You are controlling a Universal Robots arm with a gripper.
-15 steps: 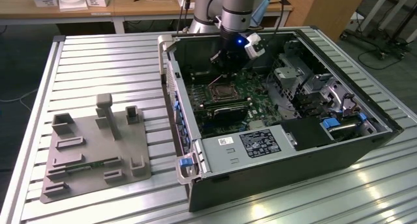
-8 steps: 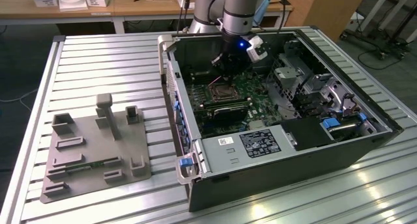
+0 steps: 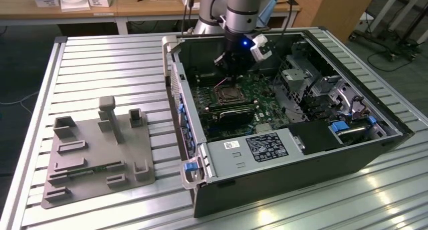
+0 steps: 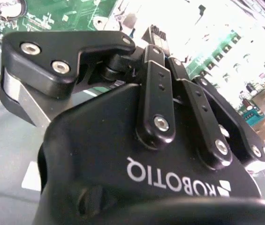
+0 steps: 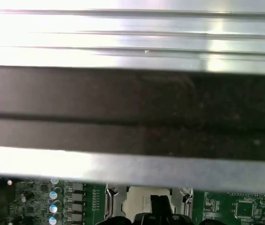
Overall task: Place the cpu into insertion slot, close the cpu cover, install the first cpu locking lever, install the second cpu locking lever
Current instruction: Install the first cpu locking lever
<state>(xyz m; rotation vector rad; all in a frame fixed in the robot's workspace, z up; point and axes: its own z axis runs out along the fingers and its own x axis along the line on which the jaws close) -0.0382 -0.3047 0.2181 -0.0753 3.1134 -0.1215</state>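
End effector hung just above the cpu socket inside the open case.

In the exterior view the end effector (image 3: 230,74) stood within the open computer case (image 3: 287,182) on the table (image 3: 107,59). The socket (image 3: 227,94) lay at its 6 o'clock, near but apart. In the first wrist view its fingertips (image 5: 155,204) were drawn narrow, close together, with nothing seen between them. The pale square top of the cpu (image 5: 139,200) lay flat just beyond them, seated in the socket on the green motherboard (image 5: 226,208). Contact between fingertips and cpu could not be determined. A grey fixture plate (image 3: 93,155) rested on the table at the case's 8 o'clock.
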